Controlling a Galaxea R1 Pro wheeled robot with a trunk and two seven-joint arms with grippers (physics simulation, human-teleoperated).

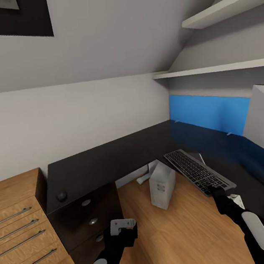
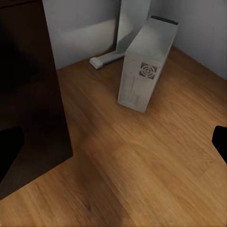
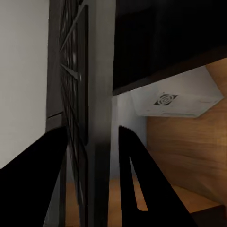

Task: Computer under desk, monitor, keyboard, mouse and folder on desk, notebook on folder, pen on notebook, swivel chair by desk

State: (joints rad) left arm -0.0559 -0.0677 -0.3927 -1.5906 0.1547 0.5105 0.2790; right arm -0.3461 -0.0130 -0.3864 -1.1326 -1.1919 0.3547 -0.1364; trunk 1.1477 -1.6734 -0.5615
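While gripping keyboard (image 1: 198, 171), right end effector (image 1: 224, 194) (fingertips hidden).

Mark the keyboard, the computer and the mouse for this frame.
keyboard (image 1: 198, 171): head view, middle of the key field.
computer (image 2: 142, 78): left wrist view, side panel by the vent grille.
mouse (image 1: 61, 196): head view, top of its rounded body.

Rendering soft and slightly blurred throughout; glowing evenly on walls, gleaming faintly blue along the tabletop (image 1: 122, 154) far edge, darkening heavily beneath it.
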